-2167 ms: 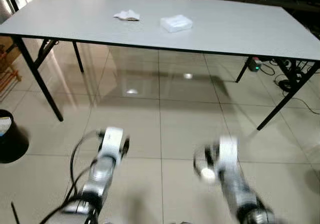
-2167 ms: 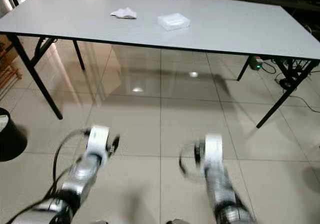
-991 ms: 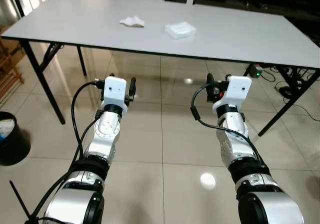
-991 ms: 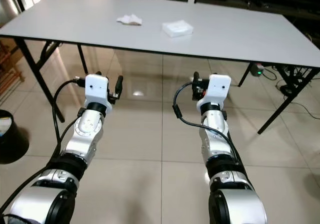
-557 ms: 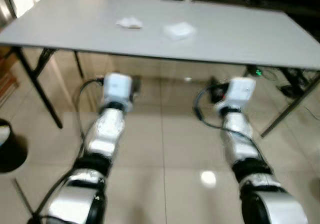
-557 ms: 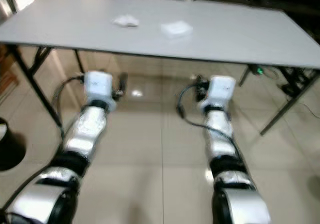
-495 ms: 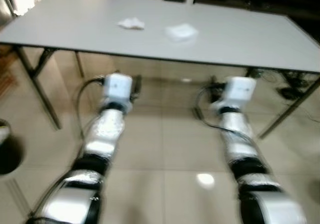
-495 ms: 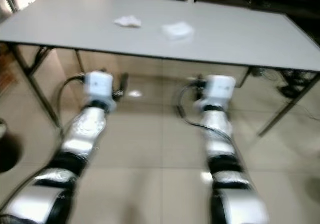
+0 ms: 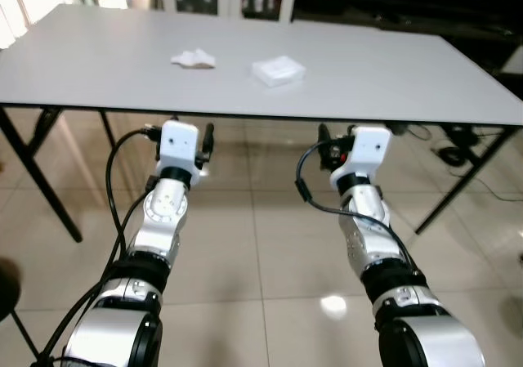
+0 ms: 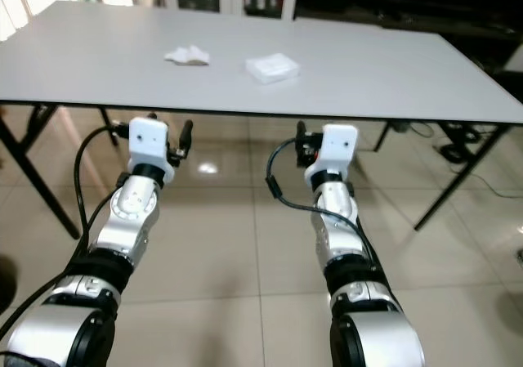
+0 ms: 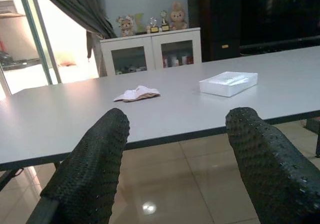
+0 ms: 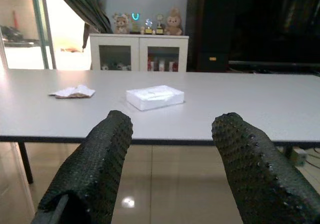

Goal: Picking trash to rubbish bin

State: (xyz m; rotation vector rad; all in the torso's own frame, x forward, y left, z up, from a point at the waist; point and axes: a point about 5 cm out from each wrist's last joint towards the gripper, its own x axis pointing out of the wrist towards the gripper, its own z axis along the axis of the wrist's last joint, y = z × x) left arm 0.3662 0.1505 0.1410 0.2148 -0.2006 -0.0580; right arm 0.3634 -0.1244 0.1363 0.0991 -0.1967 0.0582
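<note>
- Knobbly black fingers (image 11: 95, 174) of the left gripper (image 11: 175, 169) and right gripper (image 12: 175, 169) spread apart, grasping nothing, before the table's near edge.
- Crumpled tissue (image 9: 194, 58) and flat white box (image 9: 279, 70) lie mid-table.
- Smooth grey table (image 9: 409, 73), glossy tiled floor (image 9: 261, 236).

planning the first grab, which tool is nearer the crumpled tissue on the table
Left. The left tool sits just short of the table edge, almost straight in front of the crumpled tissue; the right tool is farther along that edge, nearer the white packet.
</note>
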